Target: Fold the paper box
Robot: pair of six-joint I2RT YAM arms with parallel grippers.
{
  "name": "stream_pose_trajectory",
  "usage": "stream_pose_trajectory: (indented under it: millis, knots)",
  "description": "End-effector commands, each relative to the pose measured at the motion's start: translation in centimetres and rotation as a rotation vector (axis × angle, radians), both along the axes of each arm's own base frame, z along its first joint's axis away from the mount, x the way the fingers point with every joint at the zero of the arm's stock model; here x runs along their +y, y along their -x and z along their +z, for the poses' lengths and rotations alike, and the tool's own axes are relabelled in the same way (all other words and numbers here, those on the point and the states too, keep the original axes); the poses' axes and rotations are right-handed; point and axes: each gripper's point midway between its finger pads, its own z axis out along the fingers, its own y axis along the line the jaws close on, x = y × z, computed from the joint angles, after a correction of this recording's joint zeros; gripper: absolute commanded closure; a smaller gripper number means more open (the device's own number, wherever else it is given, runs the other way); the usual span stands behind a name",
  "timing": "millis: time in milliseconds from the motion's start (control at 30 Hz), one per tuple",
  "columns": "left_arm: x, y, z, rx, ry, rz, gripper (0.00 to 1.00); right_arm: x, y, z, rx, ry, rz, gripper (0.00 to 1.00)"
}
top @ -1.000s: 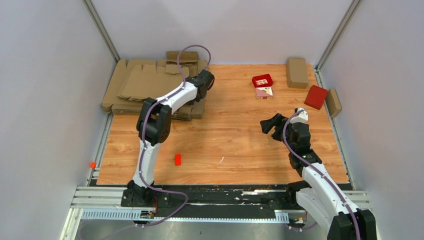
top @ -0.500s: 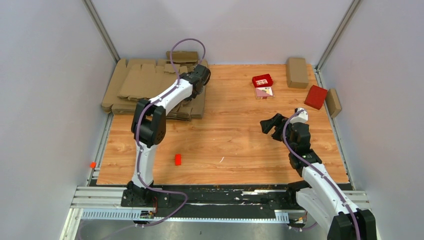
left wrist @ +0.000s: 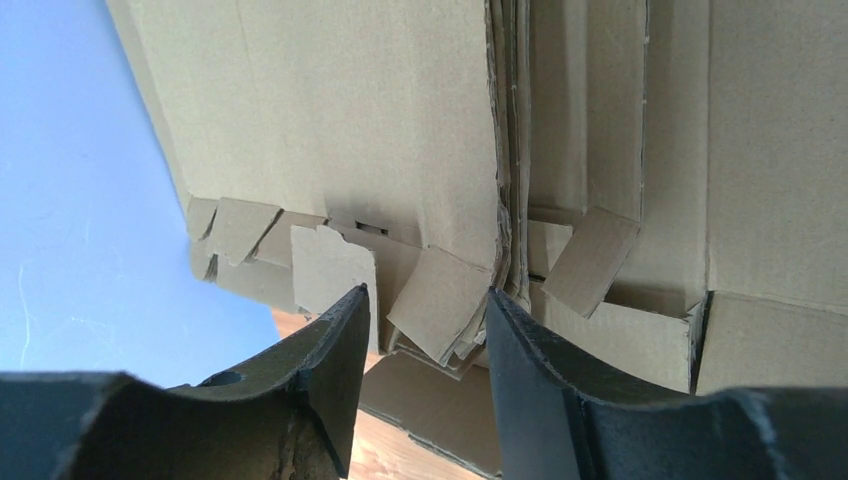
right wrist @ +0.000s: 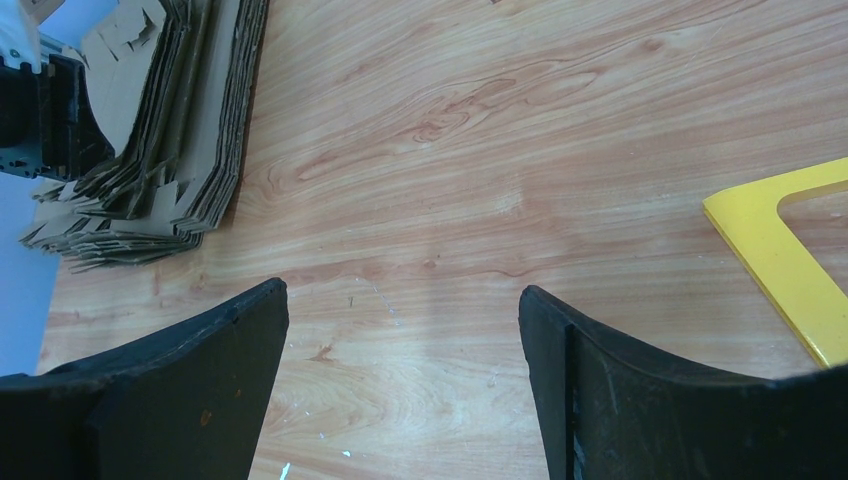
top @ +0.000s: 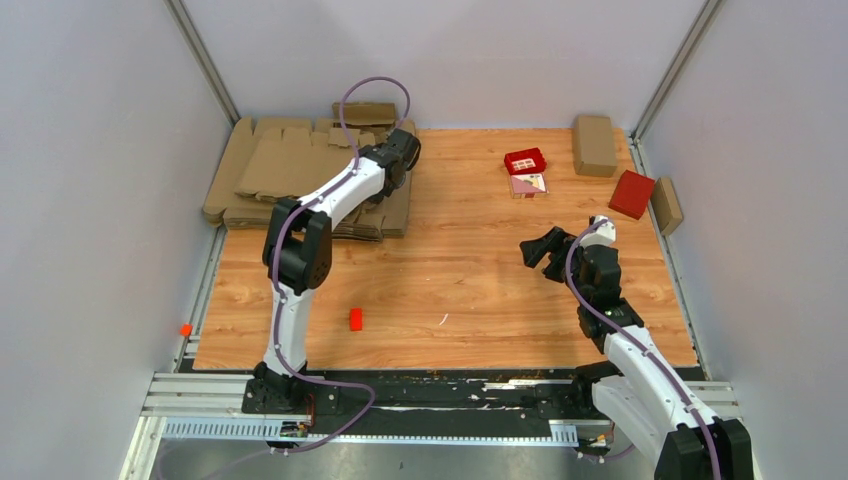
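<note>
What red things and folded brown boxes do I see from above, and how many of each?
Red boxes: 2
Small red pieces: 2
Folded brown cartons: 2
Total: 6

We take this for a lab test cell, though little beyond it shows: plain grey partition walls (top: 90, 200) enclose a wood-grain table (top: 450, 290), two arms are bolted to an aluminium rail (top: 400, 395) at its near edge, purple cables (top: 370, 95) looping loose.
</note>
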Motion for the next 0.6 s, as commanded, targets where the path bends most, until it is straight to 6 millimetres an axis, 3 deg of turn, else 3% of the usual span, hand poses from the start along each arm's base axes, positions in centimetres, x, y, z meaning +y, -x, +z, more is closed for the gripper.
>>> stream_pose_trajectory:
  millis: [0,200,300,567]
  knots:
    - [-0.9,-0.9,1.1,-0.028,0.039,-0.006,0.45,0.4,-0.9,2.5,-0.074,0.001,0.017,0.15]
    - [-1.1,-1.1,0.3,-0.007,0.04,-0.012,0.41,0.3,-0.9,2.5,-0.075,0.003,0.016,0.15]
    - [-1.0,-1.0,-0.4,0.007,0.033,-0.006,0.46,0.4,-0.9,2.5,-0.074,0.004,0.017,0.15]
    - [-0.4,-1.2,-0.8,0.005,0.023,0.014,0.47,0.2,-0.8,2.7,-0.078,0.007,0.013,0.15]
